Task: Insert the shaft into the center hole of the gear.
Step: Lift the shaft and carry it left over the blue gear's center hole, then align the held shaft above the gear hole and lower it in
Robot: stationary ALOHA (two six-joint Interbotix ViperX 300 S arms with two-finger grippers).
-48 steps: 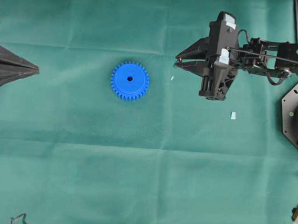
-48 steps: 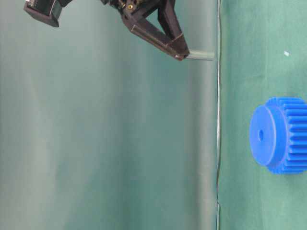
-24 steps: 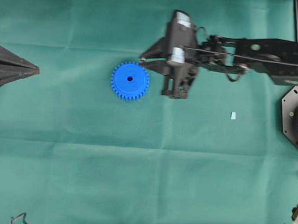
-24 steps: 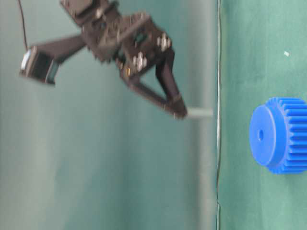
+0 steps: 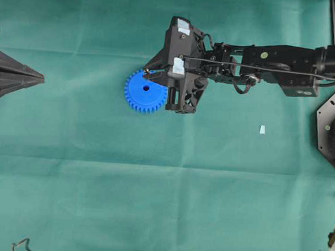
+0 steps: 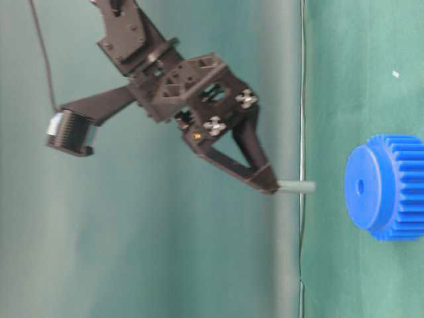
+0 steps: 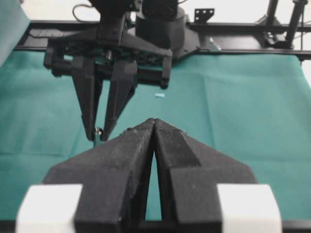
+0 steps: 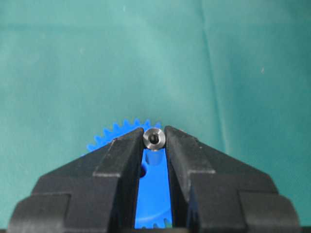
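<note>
The blue gear (image 5: 142,96) lies flat on the green cloth, its center hole (image 5: 146,88) facing up. My right gripper (image 5: 145,75) hangs over the gear's far rim, shut on the shaft (image 6: 296,187), a short grey pin that sticks out past the fingertips. In the table-level view the shaft points at the gear (image 6: 387,187), level with the center hole (image 6: 360,187), with a gap between them. The right wrist view shows the shaft's end (image 8: 154,139) pinched between the fingers, the gear (image 8: 154,194) below. My left gripper (image 5: 40,79) rests at the left edge, shut and holding nothing.
A small pale scrap (image 5: 262,129) lies on the cloth to the right of the gear. Black frame parts (image 5: 333,128) stand at the right edge. From the left wrist view, the right gripper (image 7: 98,133) hangs ahead of my left gripper (image 7: 154,121).
The right arm has swept left with the shaft, from well right of the gear to above it, and has come lower. The left gripper has not moved.
</note>
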